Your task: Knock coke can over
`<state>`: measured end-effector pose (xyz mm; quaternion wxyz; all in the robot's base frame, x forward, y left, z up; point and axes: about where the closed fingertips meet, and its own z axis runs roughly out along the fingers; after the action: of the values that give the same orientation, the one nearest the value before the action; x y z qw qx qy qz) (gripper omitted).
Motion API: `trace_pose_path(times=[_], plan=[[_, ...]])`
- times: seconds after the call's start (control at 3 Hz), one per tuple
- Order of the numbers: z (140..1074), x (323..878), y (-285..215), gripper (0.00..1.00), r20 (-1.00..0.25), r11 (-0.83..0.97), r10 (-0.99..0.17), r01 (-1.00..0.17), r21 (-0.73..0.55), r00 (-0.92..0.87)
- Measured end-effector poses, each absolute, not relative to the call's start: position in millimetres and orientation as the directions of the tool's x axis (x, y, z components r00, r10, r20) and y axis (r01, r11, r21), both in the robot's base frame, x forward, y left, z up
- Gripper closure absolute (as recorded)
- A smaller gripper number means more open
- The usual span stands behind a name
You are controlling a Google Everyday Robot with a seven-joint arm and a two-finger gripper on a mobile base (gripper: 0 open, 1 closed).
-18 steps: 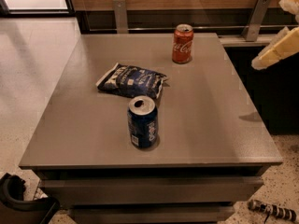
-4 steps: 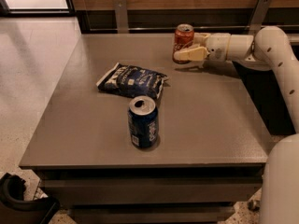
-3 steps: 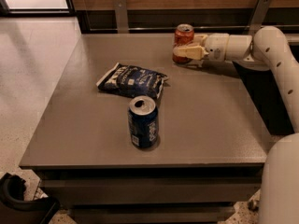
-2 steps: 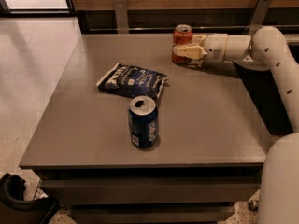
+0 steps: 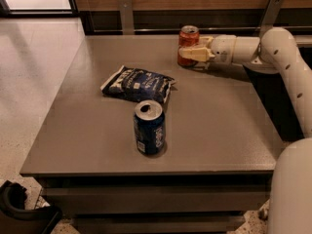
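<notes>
The coke can (image 5: 188,37) stands upright near the far edge of the counter (image 5: 219,121), right of centre, its silver top level and its base flat. It has not been knocked over.

What has changed is the company it keeps. Six seconds ago it stood alone and the gripper hung off past the right edge. Now the gripper (image 5: 194,48) is at the can, reaching in from the right on a low, nearly level arm (image 5: 243,48). Over the last second it has crept a little further left. The can may have slid slightly that way with it, but it has not begun to lean.

The jaws are clamped rather than apart. One finger (image 5: 192,53) lies across the front of the can's lower half and looks to be touching it. The other sits just beside the can's upper right.

I judge the approach finished and the grasp only started. The contact looks low on the body, and a low shove tends to slide a can along the surface instead of tipping it. A push higher up, or a quicker sweep leftward, would suit better.

The snack bag (image 5: 138,84) lies flat near the middle. The blue can (image 5: 149,128) stands nearer the front edge. Both are well apart from the coke can, off its likely line of fall.
</notes>
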<state>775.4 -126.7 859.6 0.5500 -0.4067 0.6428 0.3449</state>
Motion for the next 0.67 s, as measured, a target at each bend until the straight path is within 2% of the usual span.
trace_pose_path(times=[0.33,0.67], plan=[[866.6,774.5,-127.9,1.0,-0.977,0.435,-0.199,-0.901,-0.014,-0.081],[889.8,769.0,-135.6,1.0,-0.923,0.439,-0.362,-0.897,-0.05,-0.126]])
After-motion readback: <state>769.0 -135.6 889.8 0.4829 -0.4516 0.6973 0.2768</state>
